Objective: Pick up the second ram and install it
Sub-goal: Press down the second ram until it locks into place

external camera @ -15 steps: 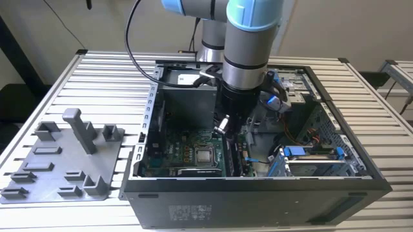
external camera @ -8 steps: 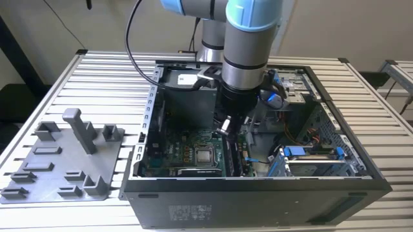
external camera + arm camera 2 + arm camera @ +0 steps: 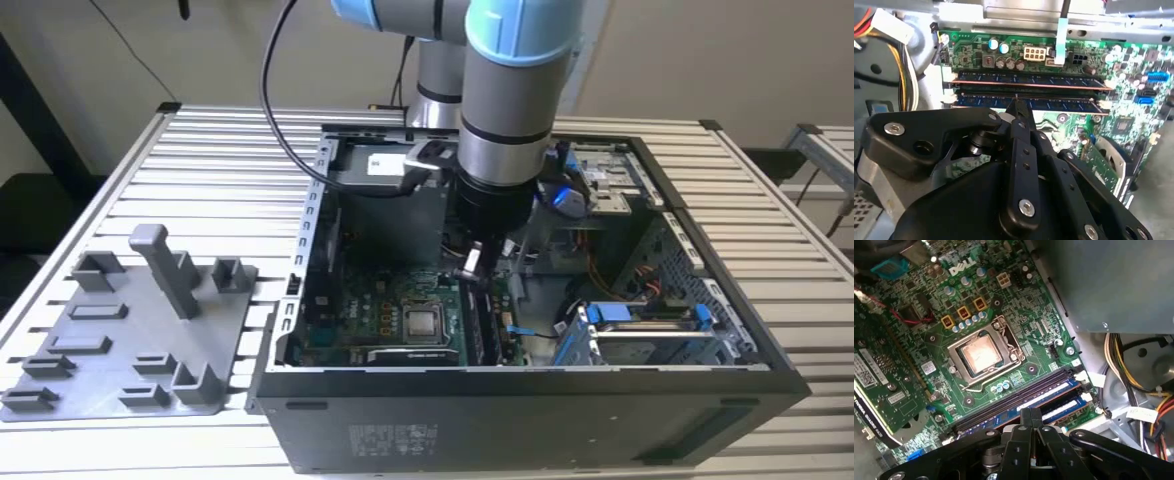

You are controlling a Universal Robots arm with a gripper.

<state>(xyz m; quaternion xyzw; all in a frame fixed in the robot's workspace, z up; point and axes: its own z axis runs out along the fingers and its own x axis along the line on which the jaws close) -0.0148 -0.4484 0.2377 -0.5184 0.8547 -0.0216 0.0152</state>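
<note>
Claw (image 3: 1016, 102) of yours is pinched shut with its tip pressing on the second ram (image 3: 1024, 103), which sits in its slot right beside the first stick (image 3: 1026, 80) on the motherboard (image 3: 1019, 335), near the processor (image 3: 979, 352).

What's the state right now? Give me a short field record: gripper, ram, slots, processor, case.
gripper: down inside the case, fingertips together at the nearer ram's top edge
second ram: lying along its slot, under the fingertips
other ram: in the parallel slot beside it
processor chip: in its socket, uncovered
computer case: open, on the slatted table
</note>
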